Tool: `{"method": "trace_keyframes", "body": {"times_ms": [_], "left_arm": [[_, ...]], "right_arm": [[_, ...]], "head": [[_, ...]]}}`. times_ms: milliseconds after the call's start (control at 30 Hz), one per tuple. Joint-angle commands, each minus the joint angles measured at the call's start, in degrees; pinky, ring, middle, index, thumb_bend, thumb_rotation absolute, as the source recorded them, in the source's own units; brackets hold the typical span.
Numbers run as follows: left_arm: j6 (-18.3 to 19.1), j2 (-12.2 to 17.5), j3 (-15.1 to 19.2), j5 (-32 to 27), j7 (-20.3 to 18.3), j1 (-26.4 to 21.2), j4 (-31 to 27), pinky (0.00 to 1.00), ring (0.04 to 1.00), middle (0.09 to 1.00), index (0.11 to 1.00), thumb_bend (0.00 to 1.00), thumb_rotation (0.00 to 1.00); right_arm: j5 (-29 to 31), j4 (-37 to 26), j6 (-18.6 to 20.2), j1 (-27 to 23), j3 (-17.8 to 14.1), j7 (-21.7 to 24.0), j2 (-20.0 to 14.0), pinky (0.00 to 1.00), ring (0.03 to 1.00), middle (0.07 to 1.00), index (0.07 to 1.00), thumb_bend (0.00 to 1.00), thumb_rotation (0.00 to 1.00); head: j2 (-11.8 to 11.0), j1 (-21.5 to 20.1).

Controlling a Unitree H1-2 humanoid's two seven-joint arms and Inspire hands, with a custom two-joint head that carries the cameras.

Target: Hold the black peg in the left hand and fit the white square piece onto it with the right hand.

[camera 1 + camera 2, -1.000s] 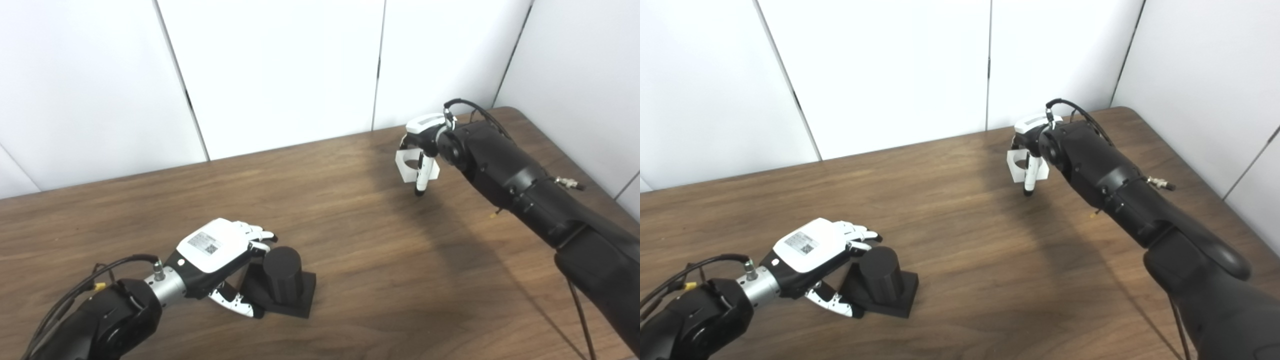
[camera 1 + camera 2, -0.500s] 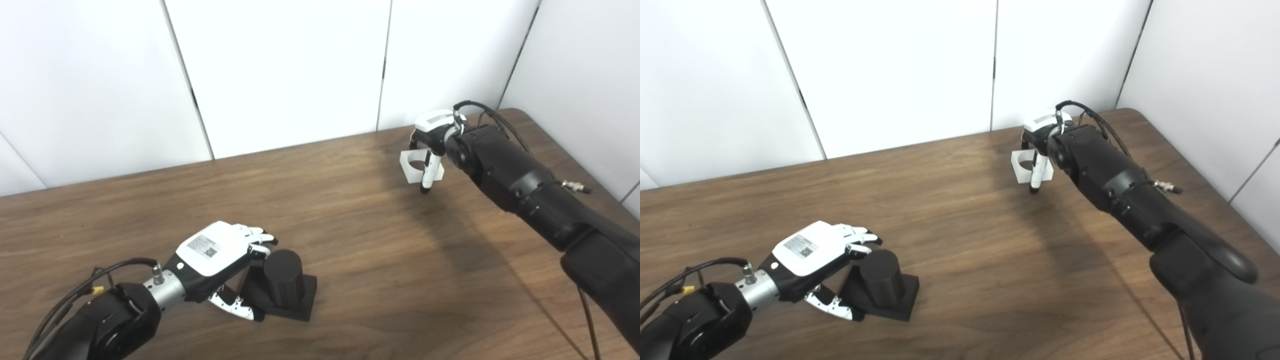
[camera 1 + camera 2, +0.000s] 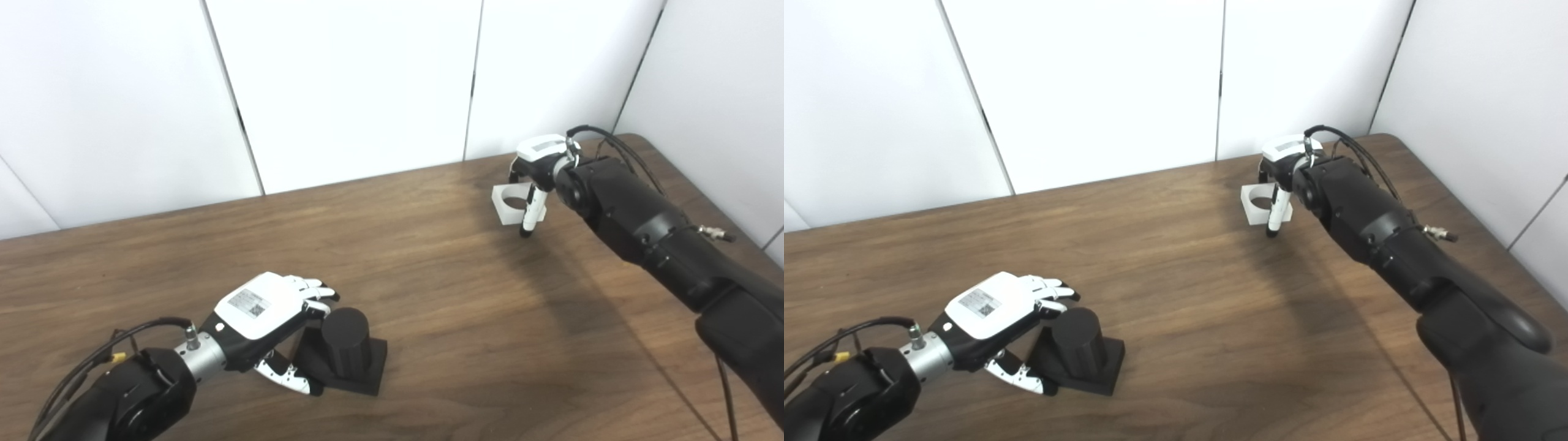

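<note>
The black peg (image 3: 346,348), a short cylinder on a square base, stands on the table at the front left. My left hand (image 3: 264,308) is open and curved around its left side, with the fingers by the cylinder's top and the thumb by the base. My right hand (image 3: 534,173) is at the far right of the table. It is closing around the white square piece (image 3: 508,205), which has a round hole. One finger (image 3: 1273,217) reaches down across the piece's right side, low over the table. Whether the piece touches the table is unclear.
The brown wooden table (image 3: 429,294) is backed by white wall panels at the far edge and along the right side. Cables run along both forearms.
The view has shifted slightly. The white piece has stayed nearly level by my right hand. My left hand and the peg have not moved.
</note>
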Motion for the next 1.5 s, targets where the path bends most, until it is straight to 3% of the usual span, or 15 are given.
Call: {"method": "trace_keyframes", "body": {"times_ms": [0,100,167,300,433,700,833,1067,1233,1467], "left_arm": [[-1.27,3.29,-2.2,2.86,-6.28,3.15,1.84,0.85,0.889,0.873,0.491,0.52,0.06],[-1.29,3.24,-2.07,2.84,-6.14,3.07,1.99,0.85,0.887,0.87,0.491,0.52,0.06],[-1.39,3.24,-1.97,2.9,-5.91,3.05,2.1,0.85,0.891,0.87,0.491,0.52,0.06],[-1.97,3.28,-1.88,2.92,-5.49,2.91,2.53,0.84,0.894,0.872,0.49,0.52,0.06],[-1.87,3.43,-1.78,2.8,-5.87,2.91,2.26,0.83,0.896,0.879,0.491,0.52,0.06],[-1.27,3.27,-1.75,3.06,-6.52,3.08,1.7,0.84,0.893,0.873,0.491,0.52,0.06],[-0.99,2.82,-1.73,3.0,-6.67,3.05,1.63,0.84,0.893,0.875,0.491,0.52,0.06],[-0.28,1.72,-1.95,3.28,-7.02,2.79,1.58,0.84,0.899,0.88,0.491,0.52,0.06],[0.37,0.51,-2.35,3.78,-7.75,2.3,1.79,0.85,0.91,0.888,0.491,0.52,0.07],[2.15,-1.05,-2.71,3.84,-9.51,1.68,1.82,0.86,0.923,0.897,0.491,0.52,0.07]], "right_arm": [[-0.77,1.73,-0.67,1.75,-0.21,-1.32,-2.87,0.7,0.808,0.796,0.656,0.79,0.19],[0.61,2.17,-0.76,2.07,-0.73,-1.56,-2.53,0.71,0.792,0.768,0.522,0.58,0.15],[1.61,1.79,-0.63,2.55,-1.18,-1.86,-2.33,0.7,0.771,0.732,0.493,0.53,0.14],[2.06,2.08,-1.98,3.12,-1.07,-3.8,-2.35,0.65,0.717,0.683,0.484,0.52,0.13],[2.15,1.98,-3.02,3.39,-1.01,-5.64,-2.46,0.71,0.761,0.717,0.483,0.52,0.13],[2.89,1.72,-5.12,3.98,-1.87,-9.6,-2.42,0.68,0.714,0.703,0.48,0.52,0.13],[3.79,0.25,-5.49,4.49,-2.79,-9.88,-2.62,0.72,0.753,0.737,0.481,0.53,0.13],[5.18,-11.38,-5.28,6.29,-5.17,-5.09,-4.41,0.75,0.802,0.765,0.481,0.52,0.13],[7.13,-19.67,-8.19,7.28,-7.19,-2.76,-5.58,0.79,0.817,0.763,0.479,0.52,0.13],[9.92,-31.18,-9.95,7.34,-8.57,2.57,-5.37,0.77,0.811,0.752,0.479,0.52,0.13]], "head": [[0.09,-0.03],[0.1,-0.03],[0.1,-0.03],[0.05,0.01],[0.25,0.14],[0.73,0.63],[1.31,2.31],[3.22,6.36],[4.44,10.03],[5.8,13.76]]}}
